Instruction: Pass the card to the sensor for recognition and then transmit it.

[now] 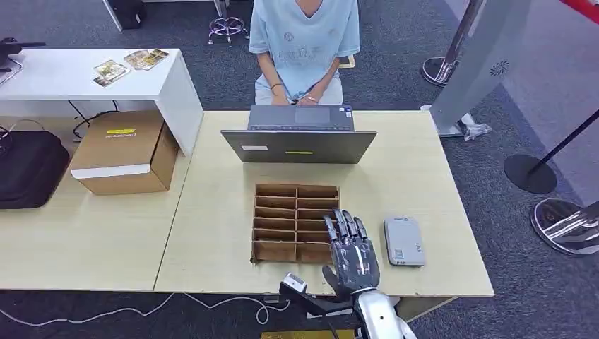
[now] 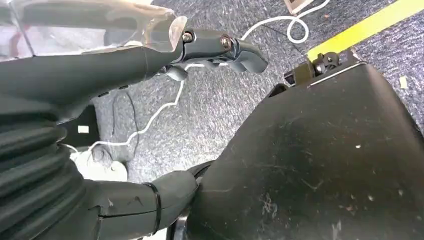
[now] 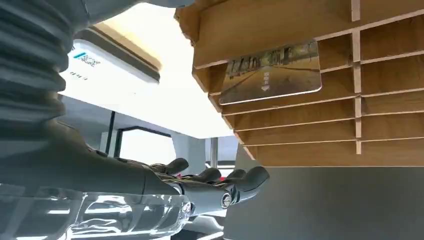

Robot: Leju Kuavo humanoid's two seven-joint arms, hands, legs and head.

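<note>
- The robot's right hand [image 1: 351, 248] hovers flat over the right edge of the brown cardboard divider box [image 1: 272, 251], fingers stretched out and apart, gripping nothing.
- The printed landscape-picture card [image 3: 272, 73] stands in one compartment of that box, showing in the right wrist view; its long axis runs along the slot, and it lies just behind the fingertips [image 3: 252, 176], towards the robot's side.
- The grey flat card sensor [image 1: 403, 241] lies on the pale wooden table [image 1: 219, 183] just beside the right hand, on its outer side.
- The left hand [image 2: 220, 47] hangs low over carpet, fingers loosely extended, empty; the right hand is far nearer the card.
- From the head view the card itself is too hidden among the dividers to pick out, so I cannot tell which compartment holds it.
</note>
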